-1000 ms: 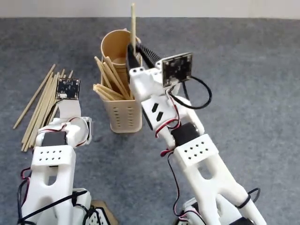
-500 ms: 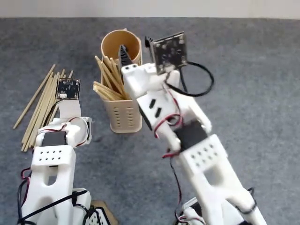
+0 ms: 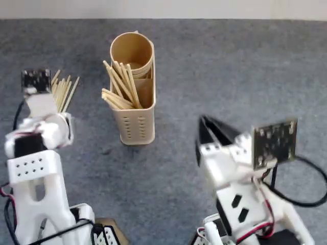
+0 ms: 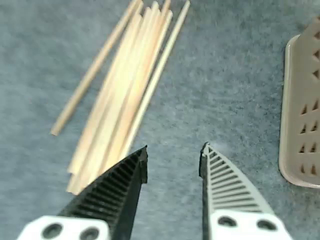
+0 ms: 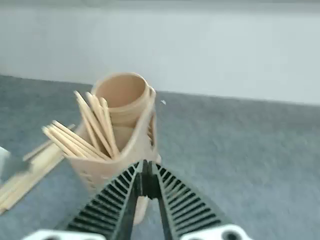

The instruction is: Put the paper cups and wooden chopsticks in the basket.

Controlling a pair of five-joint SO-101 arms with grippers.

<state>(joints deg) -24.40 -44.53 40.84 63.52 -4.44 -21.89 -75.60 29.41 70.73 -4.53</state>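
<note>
The basket (image 3: 137, 125), set toward the far edge of the surface (image 3: 245, 66), is seen to contain the paper cups (image 3: 132, 50) and several chopsticks (image 3: 120, 87). The right gripper (image 5: 145, 176), clenched on nothing, has been withdrawn from it. The left gripper (image 4: 173, 155), fingers spread, has been advanced over the loose chopsticks (image 4: 122, 95) near the left edge, which remain to be transferred. No writing is legible.
</note>
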